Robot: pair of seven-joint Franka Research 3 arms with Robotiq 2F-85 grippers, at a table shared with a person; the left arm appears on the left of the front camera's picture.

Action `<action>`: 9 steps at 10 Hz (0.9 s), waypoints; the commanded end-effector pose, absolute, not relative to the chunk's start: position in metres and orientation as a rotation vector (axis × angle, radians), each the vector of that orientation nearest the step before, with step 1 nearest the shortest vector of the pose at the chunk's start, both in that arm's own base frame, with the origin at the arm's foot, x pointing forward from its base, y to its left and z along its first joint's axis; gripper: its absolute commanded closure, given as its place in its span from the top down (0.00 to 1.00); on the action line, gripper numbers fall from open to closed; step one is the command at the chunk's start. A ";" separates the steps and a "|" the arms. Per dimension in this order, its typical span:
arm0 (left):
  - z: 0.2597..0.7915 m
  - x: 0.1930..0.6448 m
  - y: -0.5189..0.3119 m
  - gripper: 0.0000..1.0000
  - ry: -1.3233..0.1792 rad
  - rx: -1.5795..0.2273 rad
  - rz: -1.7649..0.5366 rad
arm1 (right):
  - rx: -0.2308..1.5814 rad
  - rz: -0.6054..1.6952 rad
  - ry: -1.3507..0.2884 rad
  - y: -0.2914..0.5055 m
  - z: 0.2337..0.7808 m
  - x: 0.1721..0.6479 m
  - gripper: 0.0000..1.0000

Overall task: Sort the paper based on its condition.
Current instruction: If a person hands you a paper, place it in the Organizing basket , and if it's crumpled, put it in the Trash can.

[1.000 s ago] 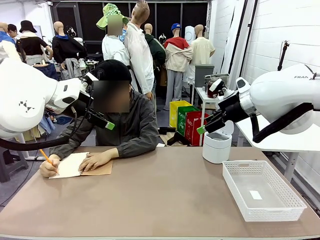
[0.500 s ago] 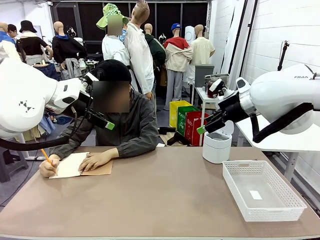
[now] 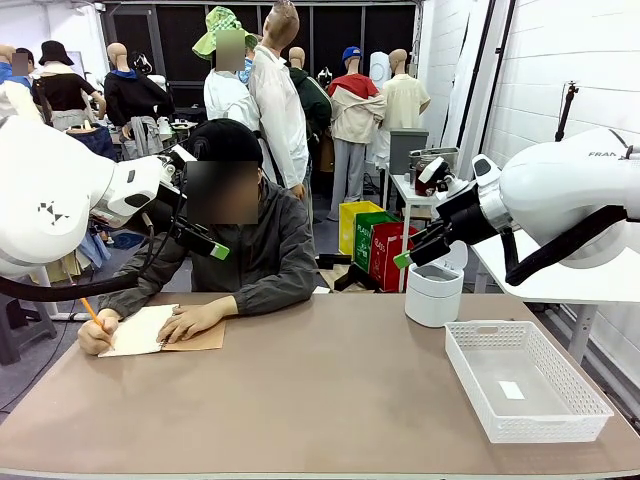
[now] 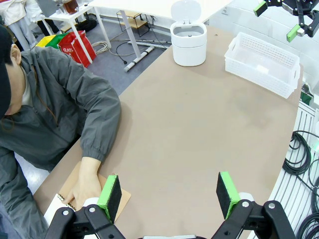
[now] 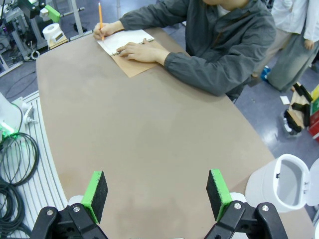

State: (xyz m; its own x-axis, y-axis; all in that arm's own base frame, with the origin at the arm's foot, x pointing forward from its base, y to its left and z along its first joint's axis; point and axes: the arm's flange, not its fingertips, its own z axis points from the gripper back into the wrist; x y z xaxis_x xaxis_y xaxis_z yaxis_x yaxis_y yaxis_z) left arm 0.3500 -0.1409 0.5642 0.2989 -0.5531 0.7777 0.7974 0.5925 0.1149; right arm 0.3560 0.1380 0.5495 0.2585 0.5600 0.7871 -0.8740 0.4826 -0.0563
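Observation:
A person at the far side writes with an orange pencil [image 3: 92, 313] on the open white page of a spiral notebook [image 3: 140, 328] with a tan cover, one hand flat on it. Loose paper is out of view. My left gripper [image 3: 205, 240] hangs open high above the table's left side, near the person; in the left wrist view its pads [image 4: 169, 196] stand wide apart over bare tabletop. My right gripper [image 3: 420, 225] is open too, raised above the table's right side, with nothing between its pads [image 5: 156, 195].
A white mesh basket [image 3: 468, 385] stands at the right front with a small white label on its floor. A white round bin [image 3: 434, 290] with its lid up stands at the far right. The brown table's [image 3: 320, 390] middle is bare.

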 end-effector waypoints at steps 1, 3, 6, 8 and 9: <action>0.564 0.350 -0.141 1.00 -0.877 -0.326 -0.911 | 0.453 1.025 -0.852 0.138 0.547 0.359 1.00; 0.564 0.350 -0.141 1.00 -0.877 -0.326 -0.911 | 0.453 1.025 -0.852 0.138 0.547 0.359 1.00; 0.564 0.350 -0.141 1.00 -0.877 -0.326 -0.911 | 0.453 1.025 -0.852 0.138 0.547 0.359 1.00; 0.564 0.350 -0.141 1.00 -0.877 -0.326 -0.911 | 0.453 1.025 -0.852 0.138 0.547 0.359 1.00; 0.564 0.350 -0.141 1.00 -0.877 -0.326 -0.911 | 0.453 1.025 -0.852 0.138 0.547 0.359 1.00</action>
State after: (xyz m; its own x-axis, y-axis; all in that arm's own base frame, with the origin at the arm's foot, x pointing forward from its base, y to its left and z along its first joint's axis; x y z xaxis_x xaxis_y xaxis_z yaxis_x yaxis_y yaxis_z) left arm 0.3500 -0.1409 0.5642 0.2989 -0.5531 0.7777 0.7974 0.5925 0.1149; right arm 0.3560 0.1380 0.5495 0.2585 0.5600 0.7871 -0.8740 0.4826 -0.0563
